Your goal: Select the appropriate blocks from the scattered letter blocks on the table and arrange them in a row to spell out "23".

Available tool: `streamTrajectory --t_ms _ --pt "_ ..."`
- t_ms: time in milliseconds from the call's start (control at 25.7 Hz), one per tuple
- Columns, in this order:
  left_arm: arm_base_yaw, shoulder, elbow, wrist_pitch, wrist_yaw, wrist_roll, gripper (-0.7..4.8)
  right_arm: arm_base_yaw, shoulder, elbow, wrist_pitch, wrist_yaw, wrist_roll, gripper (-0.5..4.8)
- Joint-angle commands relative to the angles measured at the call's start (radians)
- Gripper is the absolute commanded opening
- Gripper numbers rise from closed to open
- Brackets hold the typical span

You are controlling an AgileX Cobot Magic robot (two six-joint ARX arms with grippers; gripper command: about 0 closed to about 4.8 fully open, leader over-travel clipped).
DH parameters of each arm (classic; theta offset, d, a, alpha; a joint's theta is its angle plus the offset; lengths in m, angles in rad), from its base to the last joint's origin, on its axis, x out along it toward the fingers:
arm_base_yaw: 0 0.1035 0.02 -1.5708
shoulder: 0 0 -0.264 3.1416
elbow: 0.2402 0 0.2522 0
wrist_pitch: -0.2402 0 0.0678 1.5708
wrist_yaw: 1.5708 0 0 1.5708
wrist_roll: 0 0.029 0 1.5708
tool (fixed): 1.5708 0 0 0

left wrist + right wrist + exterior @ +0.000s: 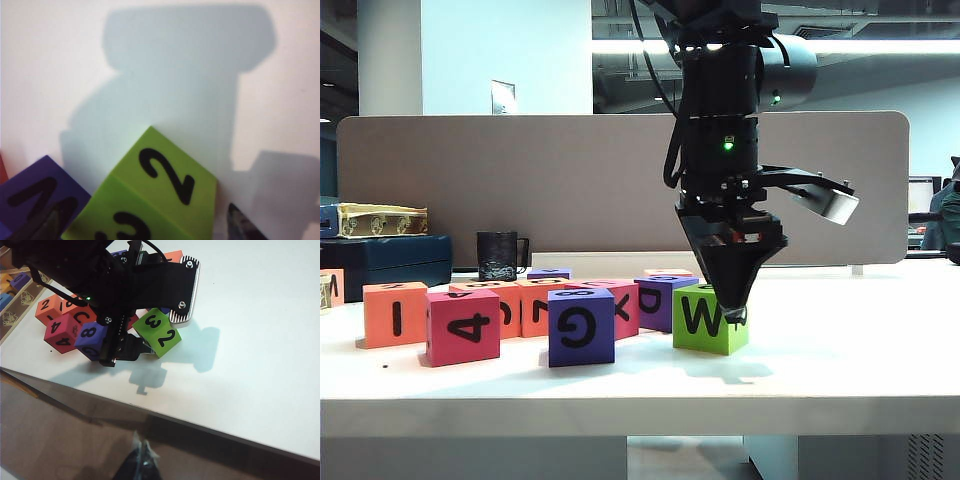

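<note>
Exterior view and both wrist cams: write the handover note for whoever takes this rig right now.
Left tool: open, fingers straddling the lime-green cube, nothing gripped yet.
Right tool: off the table's front edge, away from the blocks; shut, empty.
Lime-green cube stands on the table just right of the block cluster; its faces show W, 3 and 2.
Orange cube with a 2 on top lies on the cluster's far side.
Done: no row started.
Left: grip, place, spell "23".
</note>
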Motion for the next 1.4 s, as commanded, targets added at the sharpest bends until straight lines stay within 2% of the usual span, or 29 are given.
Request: streamTrajectory --t_ms 39,117,312,389,467,506,623,662,701,740,779,818,935,1012,1324,1402 --pt "0.007 -0.005 0.002 -0.002 0.022 0.011 3.56 0.000 0.001 0.005 0.014 0.001 0.000 -0.01" --pt "0.012 -0.004 -0.006 -0.002 0.037 0.011 3.40 0.000 0.001 0.005 0.014 0.001 0.000 -0.01" --pt "0.023 -0.004 -0.006 -0.002 0.034 0.008 3.39 0.000 0.001 0.005 0.021 0.001 0.000 -0.01" --pt "0.024 -0.004 -0.006 0.000 0.034 -0.019 3.38 0.000 0.001 0.005 0.024 0.002 0.000 -0.01" --pt "0.024 -0.004 -0.006 0.024 0.033 -0.103 3.34 0.000 0.001 0.005 0.027 0.002 0.000 -0.01" --pt "0.024 -0.004 -0.005 0.047 0.033 -0.182 3.34 0.000 0.001 0.005 0.029 0.002 0.000 -0.01" --pt "0.024 -0.004 -0.004 0.086 0.031 -0.347 3.35 0.000 0.001 0.005 0.029 0.002 0.000 -0.01" --pt "0.024 -0.004 -0.004 0.111 0.029 -0.467 3.35 0.000 0.001 0.005 0.029 0.002 0.000 -0.01" --pt "0.024 -0.004 -0.004 0.119 0.029 -0.510 3.35 0.000 0.001 0.005 0.030 0.002 0.000 -0.01" --pt "0.024 -0.005 -0.003 0.139 0.029 -0.666 3.35 0.000 0.001 0.005 0.032 0.002 0.000 -0.01" --pt "0.024 -0.005 -0.003 0.145 0.030 -0.722 3.35 0.000 0.001 0.005 0.032 0.002 0.000 -0.01" --pt "0.024 -0.005 0.002 0.148 0.034 -0.819 3.35 0.000 0.001 0.005 0.035 0.002 0.000 -0.01" --pt "0.023 -0.005 0.003 0.148 0.062 -0.925 3.36 0.000 0.001 0.005 0.036 0.002 0.000 -0.01" --pt "0.023 -0.004 0.002 0.150 0.121 -0.958 3.36 0.000 0.001 0.005 0.035 0.001 0.000 -0.01" --pt "0.018 -0.002 0.000 0.190 0.119 -0.957 3.48 0.000 0.001 0.005 0.035 0.002 0.000 -0.01" --pt "0.018 -0.002 0.000 0.209 0.119 -0.934 3.80 0.000 0.001 0.005 0.035 0.002 0.000 -0.01"
